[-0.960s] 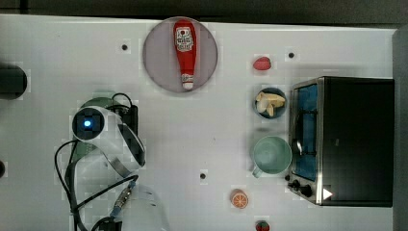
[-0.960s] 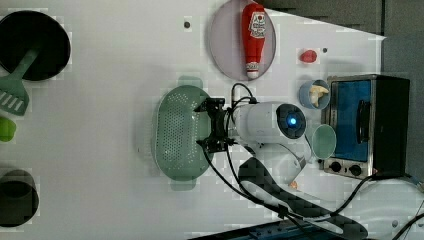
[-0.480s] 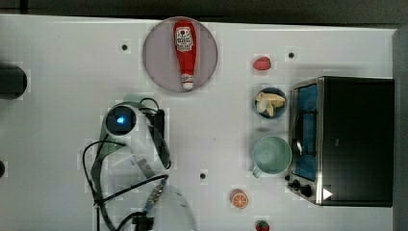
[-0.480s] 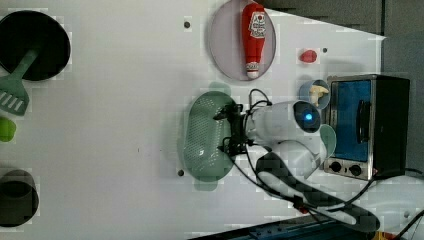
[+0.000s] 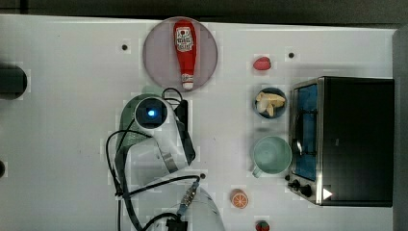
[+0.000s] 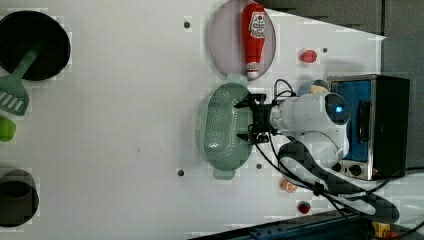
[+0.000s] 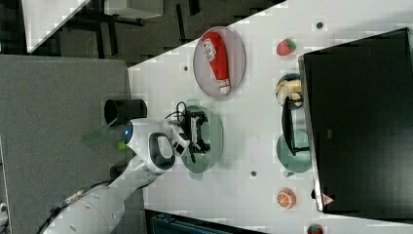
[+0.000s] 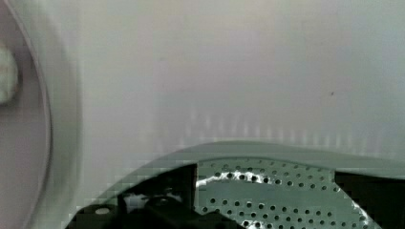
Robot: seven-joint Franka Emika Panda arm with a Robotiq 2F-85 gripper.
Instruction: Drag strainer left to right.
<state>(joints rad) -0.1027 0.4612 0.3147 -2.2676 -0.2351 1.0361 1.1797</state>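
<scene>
In the left view, a black round pan (image 6: pixel 32 45) with a green slotted spatula (image 6: pixel 12 95) lay at the far left of the white table (image 6: pixel 115 125), well apart from everything else. Near the middle sat the strainer (image 6: pixel 220 127), a pale mint-green plastic bowl pricked with rows of tiny holes, a small tab handle on its rim. It stood just below the flat lilac-grey plate (image 6: pixel 222 42) bearing a glossy red ketchup bottle (image 6: pixel 253 35). The black gripper (image 6: pixel 250 120) reached in over the strainer's rim on the left view's right side, one finger inside the bowl; how tightly the fingers pinched the wall could not be made out. Further right stood a smooth mint-green mug (image 5: pixel 272 155), a small bowl of pale pieces (image 5: pixel 270 102) and a boxy black toaster oven (image 5: pixel 351 139) with a blue-tinted glass door.
</scene>
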